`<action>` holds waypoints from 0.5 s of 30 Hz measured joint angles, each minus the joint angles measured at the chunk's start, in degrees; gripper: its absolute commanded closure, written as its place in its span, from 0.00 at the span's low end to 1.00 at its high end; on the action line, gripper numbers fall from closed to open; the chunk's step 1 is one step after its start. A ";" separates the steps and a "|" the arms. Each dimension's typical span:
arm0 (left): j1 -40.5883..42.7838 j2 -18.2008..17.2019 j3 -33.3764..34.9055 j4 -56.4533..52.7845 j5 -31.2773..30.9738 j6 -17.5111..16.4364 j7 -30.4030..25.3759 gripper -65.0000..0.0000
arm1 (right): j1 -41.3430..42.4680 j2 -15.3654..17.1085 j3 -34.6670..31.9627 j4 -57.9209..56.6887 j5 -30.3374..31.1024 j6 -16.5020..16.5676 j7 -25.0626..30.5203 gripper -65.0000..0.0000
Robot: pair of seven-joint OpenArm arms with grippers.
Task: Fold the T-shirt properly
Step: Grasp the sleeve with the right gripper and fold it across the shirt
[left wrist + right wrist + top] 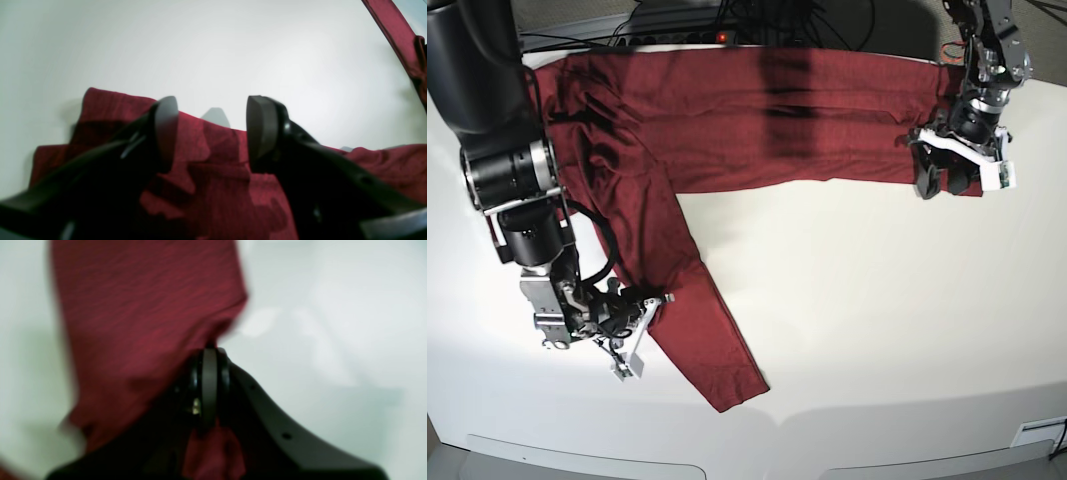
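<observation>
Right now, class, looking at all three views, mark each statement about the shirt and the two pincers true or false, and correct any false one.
1. The right pincer is shut on the shirt. True.
2. The left pincer is clamped tight on a sleeve. False: its jaws stand apart, with cloth lying beneath them.
3. The shirt is already folded into a neat square. False: it lies spread across the table, one sleeve running toward the front edge.
4. The shirt is dark red. True.
5. In the base view, both pincers sit side by side at the table's middle. False: they are far apart, one near each end of the shirt.
</observation>
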 measured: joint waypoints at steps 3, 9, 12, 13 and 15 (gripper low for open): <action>-0.02 0.00 0.00 0.00 1.90 0.00 0.00 0.59 | 1.09 0.61 0.00 -0.07 8.61 3.50 -7.78 1.00; 0.00 0.00 0.00 0.00 3.61 0.00 0.00 0.59 | 1.49 1.88 0.00 1.31 30.34 3.50 -28.72 1.00; 0.00 0.00 0.00 0.00 3.61 0.00 0.00 0.59 | 1.36 1.84 0.00 1.36 42.03 3.74 -40.11 1.00; 0.00 0.00 0.00 0.00 3.63 0.00 0.02 0.59 | 1.38 1.84 0.00 1.36 46.40 3.93 -44.28 1.00; 0.00 0.00 0.00 0.00 3.61 0.00 0.00 0.59 | 1.33 1.97 0.00 1.38 55.34 4.37 -46.77 1.00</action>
